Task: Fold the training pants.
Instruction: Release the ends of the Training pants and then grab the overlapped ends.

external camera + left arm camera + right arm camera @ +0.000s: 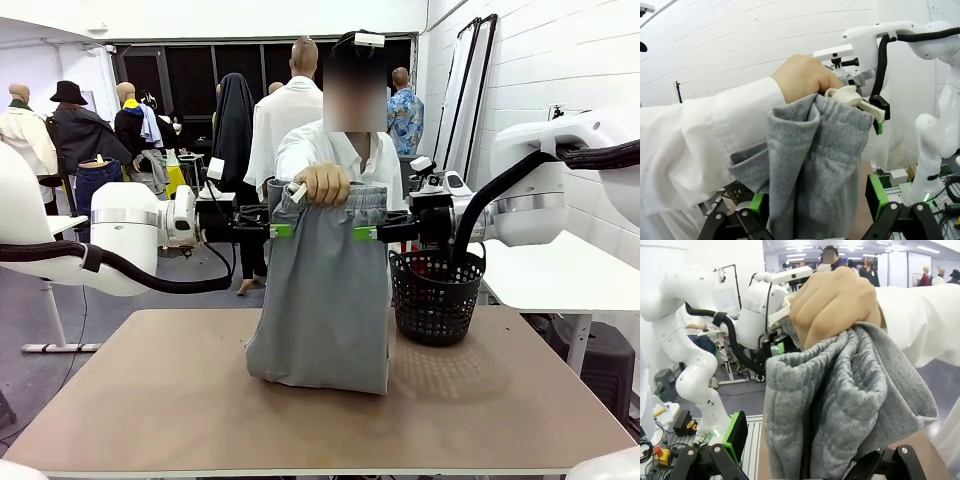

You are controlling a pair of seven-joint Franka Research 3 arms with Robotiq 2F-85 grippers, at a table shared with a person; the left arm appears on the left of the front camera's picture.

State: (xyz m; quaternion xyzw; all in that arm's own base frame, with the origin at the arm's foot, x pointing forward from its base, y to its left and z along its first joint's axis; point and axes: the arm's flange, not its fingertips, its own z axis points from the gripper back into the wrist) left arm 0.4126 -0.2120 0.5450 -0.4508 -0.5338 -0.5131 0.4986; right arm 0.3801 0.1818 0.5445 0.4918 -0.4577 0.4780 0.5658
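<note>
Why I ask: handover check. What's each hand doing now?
Left hand: open, straddling the training pants.
Right hand: open, straddling them too.
Person's hand: closed, holding their waistband.

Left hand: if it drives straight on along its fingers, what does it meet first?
The grey pants, hanging from the person's hand directly ahead of the open left hand; contact looks close, though depth is unclear.

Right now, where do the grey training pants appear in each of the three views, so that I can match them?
Front view: the training pants hang at the centre, lower end on the table.
Left wrist view: the training pants are at the centre, down to the bottom edge.
Right wrist view: the training pants are at centre and lower right, bunched.
Shared landmark: the person's hand gripping their top edge.
</note>
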